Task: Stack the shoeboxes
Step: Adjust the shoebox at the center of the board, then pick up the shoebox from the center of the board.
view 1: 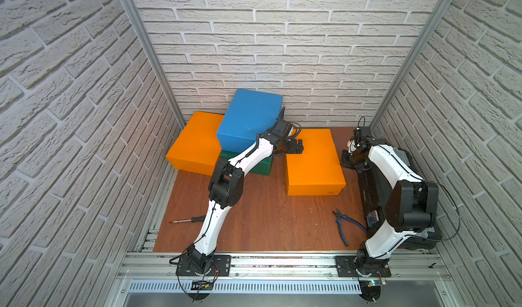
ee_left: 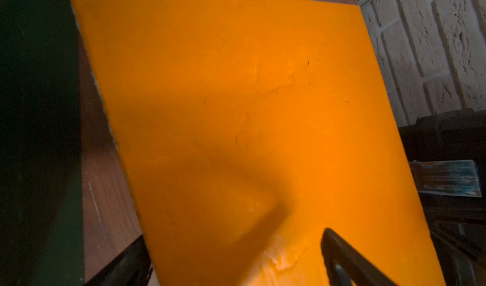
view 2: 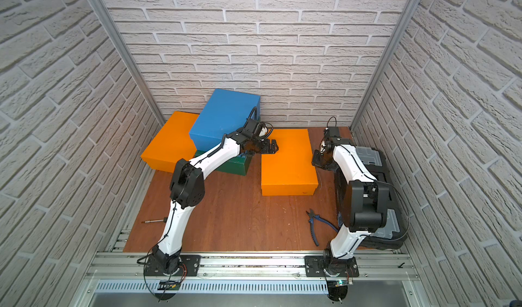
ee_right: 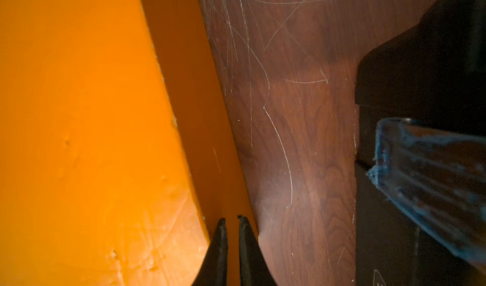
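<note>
The blue shoebox (view 1: 250, 119) lies askew on the dark green shoebox (view 1: 261, 166) and overlaps an orange shoebox (view 1: 195, 143) at the back left. A second orange shoebox (view 1: 313, 161) (view 2: 286, 164) sits alone on the table to the right. My left gripper (view 1: 297, 146) (ee_left: 234, 261) is open wide at this box's near-left back corner. One finger (ee_left: 339, 255) is over the lid and the other is beside the box. My right gripper (view 1: 348, 158) (ee_right: 231, 219) is shut but for a thin slit, empty, at this box's top right edge.
A black tool case (view 1: 372, 184) with a grey lid (view 2: 370, 156) stands close behind my right gripper, along the right wall. Blue-handled pliers (view 1: 343, 225) lie at the front right and a screwdriver (view 1: 186, 221) at the front left of the wooden table (view 1: 268, 221). Brick walls enclose three sides.
</note>
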{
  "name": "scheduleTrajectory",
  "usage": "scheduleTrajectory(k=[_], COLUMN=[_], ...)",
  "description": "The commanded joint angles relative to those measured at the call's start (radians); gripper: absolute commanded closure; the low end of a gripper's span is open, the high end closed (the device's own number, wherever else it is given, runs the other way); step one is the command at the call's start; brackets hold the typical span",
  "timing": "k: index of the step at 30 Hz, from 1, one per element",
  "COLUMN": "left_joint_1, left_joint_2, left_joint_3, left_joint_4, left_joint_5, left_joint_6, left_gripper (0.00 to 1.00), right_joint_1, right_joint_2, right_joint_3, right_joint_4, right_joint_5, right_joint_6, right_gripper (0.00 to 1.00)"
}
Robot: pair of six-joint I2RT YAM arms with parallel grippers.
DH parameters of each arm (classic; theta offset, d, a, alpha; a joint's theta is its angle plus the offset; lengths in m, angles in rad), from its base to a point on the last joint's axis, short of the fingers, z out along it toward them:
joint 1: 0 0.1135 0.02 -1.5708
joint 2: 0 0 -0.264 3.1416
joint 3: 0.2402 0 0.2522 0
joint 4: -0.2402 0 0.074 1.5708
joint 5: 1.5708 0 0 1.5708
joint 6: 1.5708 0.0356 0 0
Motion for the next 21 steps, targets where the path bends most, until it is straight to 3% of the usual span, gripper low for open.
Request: scheduleTrajectory(k=[1, 4, 7, 10, 21], left_joint_1=[-0.003, -0.006, -0.012, -0.016, -0.038], left_joint_2=[-0.014, -0.049, -0.081, -0.109, -0.122], left_joint_3=[0.003, -0.041, -0.086, -0.132, -0.190], left_joint_4=[0.018, 0.034, 0.043, 0.057, 0.092], left_joint_5=[0.019, 0.017, 0.017, 0.022, 0.038], left_joint_6=[0.016, 0.013, 0.007, -0.009, -0.057], left_gripper=[0.02, 0.02, 0.02, 0.02, 0.02], right_joint_1=[-0.028, -0.097, -0.126, -0.125, -0.097], right_joint_2=[-0.088, -0.129, -0.152, -0.148, -0.011], right_joint_3=[-0.012, -0.045, -0.094, -0.140, -0.213], right_joint_4=[-0.012, 0.024, 0.088, 0.163, 0.306], right_joint_5=[-0.043, -0.139, -0.246, -0.337, -0.450], right_joint_6=[0.003, 0.018, 0.039, 0.056, 0.097], right_gripper=[0.86, 0.79, 0.55, 0.39, 0.35])
